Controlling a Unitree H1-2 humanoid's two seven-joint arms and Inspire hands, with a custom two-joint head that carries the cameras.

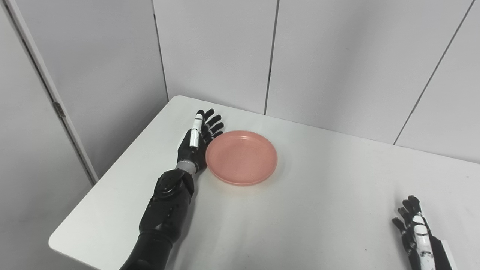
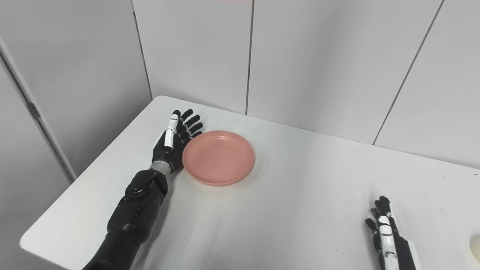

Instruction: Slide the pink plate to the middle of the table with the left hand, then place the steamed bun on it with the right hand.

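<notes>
The pink plate (image 1: 241,157) lies on the white tabletop (image 1: 307,210), toward its left half and short of the middle, with nothing on it. My left hand (image 1: 197,140) stands edge-on beside the plate's left rim, fingers extended and spread apart, holding nothing; the palm side appears to touch the rim or sit just beside it, and I cannot tell which. My right hand (image 2: 384,232) rests low at the near right, fingers straight and released, well apart from the plate. A pale rounded form at the right edge of the right eye view, probably the steamed bun (image 2: 475,248), is cut off by the frame, so I cannot describe its shape fully. The plate is round and shallow with a raised lip, its surface smooth and matte, and looks like moulded plastic; I judge it light and stiff, likely to slide easily on the smooth tabletop and to overshoot if pushed hard. The best contact is broad, with the flat of the hand against the outer rim, pushing rightward. The bun I judge soft and easily dented, so it calls for a loose hold around its sides.
</notes>
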